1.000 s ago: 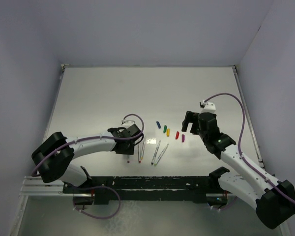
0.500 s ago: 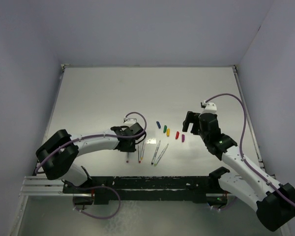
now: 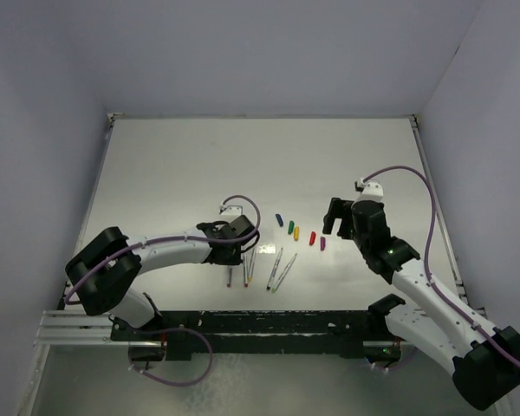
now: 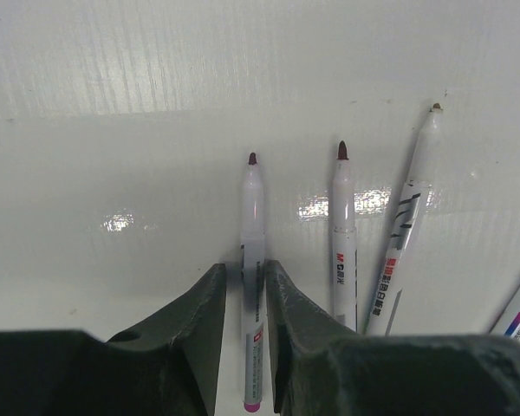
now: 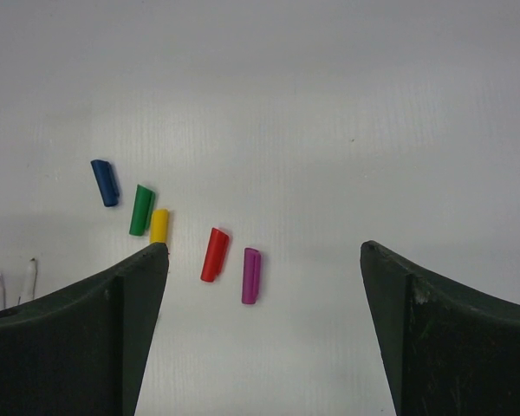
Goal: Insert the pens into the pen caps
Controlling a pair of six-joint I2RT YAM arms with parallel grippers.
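Fingers (image 4: pixel 195 334) of the left gripper (image 4: pixel 245 277) sit pinched narrowly on the leftmost pen (image 4: pixel 252 208) — barrel between them, tip pointing ahead — and, gripped near its middle, it could pivot or slip on lifting, or nudge the neighbouring pen (image 4: pixel 343 225) just to their right.

Top cam: high behind the arms (image 3: pixel 169 250), looking down on the whole table (image 3: pixel 199 165). 2 wrist cams: close, low, forward-facing. Left shares pens (image 4: pixel 253 217) with top; right shares caps (image 5: pixel 213 254).
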